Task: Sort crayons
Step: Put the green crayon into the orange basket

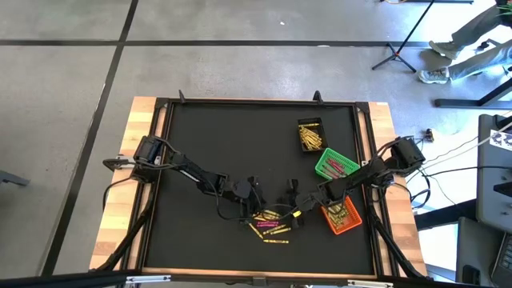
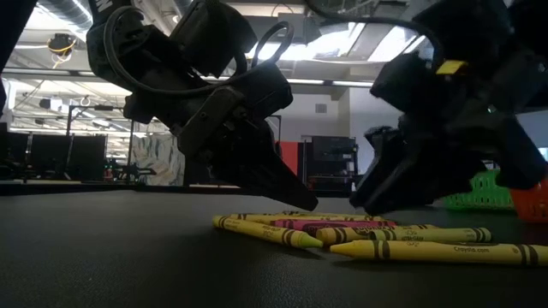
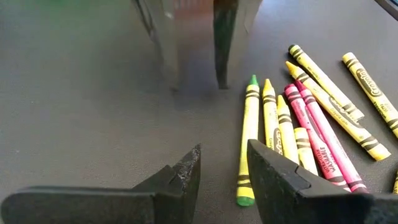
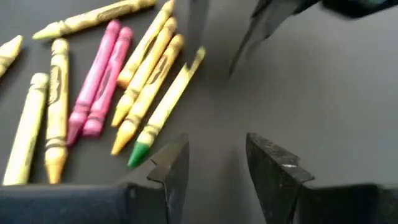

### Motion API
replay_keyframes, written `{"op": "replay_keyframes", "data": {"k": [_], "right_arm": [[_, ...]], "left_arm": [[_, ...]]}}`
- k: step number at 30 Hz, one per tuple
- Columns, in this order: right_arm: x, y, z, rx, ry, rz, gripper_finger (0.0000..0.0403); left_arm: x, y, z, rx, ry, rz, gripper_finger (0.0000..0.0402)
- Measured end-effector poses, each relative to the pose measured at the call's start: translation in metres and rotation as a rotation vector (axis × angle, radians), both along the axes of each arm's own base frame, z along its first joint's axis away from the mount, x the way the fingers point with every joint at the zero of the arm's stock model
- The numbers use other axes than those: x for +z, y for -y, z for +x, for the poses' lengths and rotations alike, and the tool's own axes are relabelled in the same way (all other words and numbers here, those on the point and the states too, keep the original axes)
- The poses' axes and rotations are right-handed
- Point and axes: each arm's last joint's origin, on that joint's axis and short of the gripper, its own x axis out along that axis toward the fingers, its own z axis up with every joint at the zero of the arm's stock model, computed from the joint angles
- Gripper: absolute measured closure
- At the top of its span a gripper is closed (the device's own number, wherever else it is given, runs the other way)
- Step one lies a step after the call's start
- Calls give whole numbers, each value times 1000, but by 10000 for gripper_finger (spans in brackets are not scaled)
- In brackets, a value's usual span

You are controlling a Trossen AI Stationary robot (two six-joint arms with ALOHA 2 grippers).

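Observation:
Several crayons [image 1: 272, 225], mostly yellow with two pink ones, lie loose in a pile on the black mat near the table's front edge. They also show in the low view [image 2: 377, 236]. My left gripper [image 1: 258, 194] is open and low over the mat, just beyond the pile; a green-tipped crayon [image 3: 249, 143] lies beside its fingers [image 3: 186, 177]. My right gripper [image 1: 291, 196] is open, facing the left one across a small gap, with the same green-tipped crayon [image 4: 165, 109] beside it. In the low view both grippers' fingertips [image 2: 300, 201] [image 2: 370, 205] stand close above the mat behind the crayons.
A black bin [image 1: 312, 134] with yellow crayons stands at the far right of the mat. A green bin [image 1: 336, 166] is nearer, and an orange bin [image 1: 342, 214] with crayons stands beside the right arm. The mat's raised frame [image 1: 164, 160] borders it. A person's legs [image 1: 468, 44] show beyond the table.

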Motion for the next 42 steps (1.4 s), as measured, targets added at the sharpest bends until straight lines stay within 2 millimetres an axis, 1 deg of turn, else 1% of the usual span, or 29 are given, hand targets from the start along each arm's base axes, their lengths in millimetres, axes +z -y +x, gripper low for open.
{"op": "replay_keyframes", "data": {"k": [3,7,9,12,15,18,24,26,28,33,34,38,40,42], "right_arm": [[8,2,-1,-38,27,-43,245],[21,3,-4,-24,44,-2,245],[21,1,-4,-6,34,32,245],[20,0,-5,21,19,64,245],[18,0,-5,25,7,66,245],[19,0,-4,25,14,68,245],[19,0,-4,28,13,64,245],[19,0,-4,32,12,69,245],[19,0,-4,29,9,79,245],[19,0,-4,11,8,101,245],[19,0,-4,6,12,109,245],[23,1,-1,-25,31,91,245],[28,2,-1,-29,2,79,244],[38,2,-1,-32,-17,72,244]], "left_arm": [[0,0,0,-1,1,0,288],[3,2,0,-34,6,-25,288],[4,3,0,-66,9,-49,288],[2,3,-1,-52,-11,-36,288],[-3,1,-3,-34,-48,-19,288],[-4,1,-3,-9,-58,8,288],[-5,0,-4,-14,-58,37,289],[-5,0,-4,-15,-58,39,297],[-5,0,-4,-14,-59,39,315],[-5,1,-4,-47,-58,45,384],[-4,1,-4,-45,-58,45,391],[-1,0,-3,-8,-38,74,392],[6,1,-4,-3,-24,87,394],[17,7,-7,-10,5,138,397]]}}
